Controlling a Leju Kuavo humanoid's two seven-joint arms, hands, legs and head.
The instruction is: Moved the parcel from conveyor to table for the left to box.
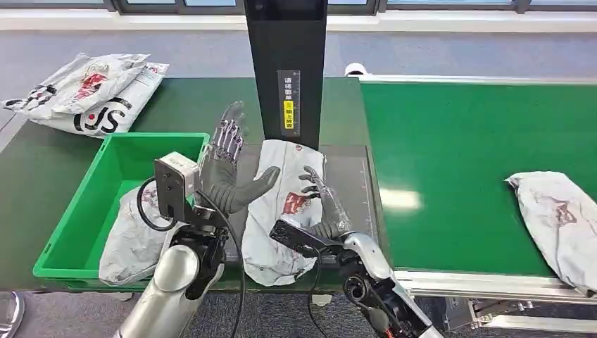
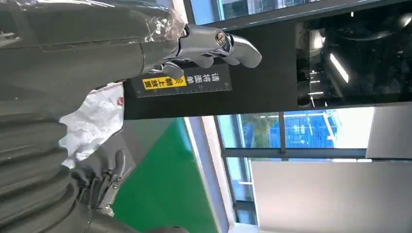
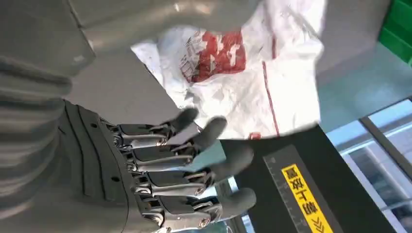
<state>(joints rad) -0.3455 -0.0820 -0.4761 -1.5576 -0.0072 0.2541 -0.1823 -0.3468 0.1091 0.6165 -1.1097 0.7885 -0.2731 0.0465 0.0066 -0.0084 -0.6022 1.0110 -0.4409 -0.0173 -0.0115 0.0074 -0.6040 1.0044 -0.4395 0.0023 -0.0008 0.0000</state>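
Note:
A white-grey parcel (image 1: 278,225) with a red print lies on the grey pad of the table, just in front of the black post; its near end hangs over the table's front edge. My right hand (image 1: 320,204) hovers at the parcel's right side with fingers spread, holding nothing. The right wrist view has that hand (image 3: 160,170) stretched out beside the parcel (image 3: 243,82). My left hand (image 1: 225,165) is raised upright between the green bin and the parcel, fingers straight, thumb out, empty. In the left wrist view the hand (image 2: 145,48) stands above the parcel (image 2: 94,126).
A green bin (image 1: 77,218) at the table's left front holds another parcel (image 1: 134,236). More parcels (image 1: 84,91) are piled at the far left of the table. The black post (image 1: 287,70) rises behind. The green conveyor (image 1: 450,162) on the right carries one parcel (image 1: 556,218).

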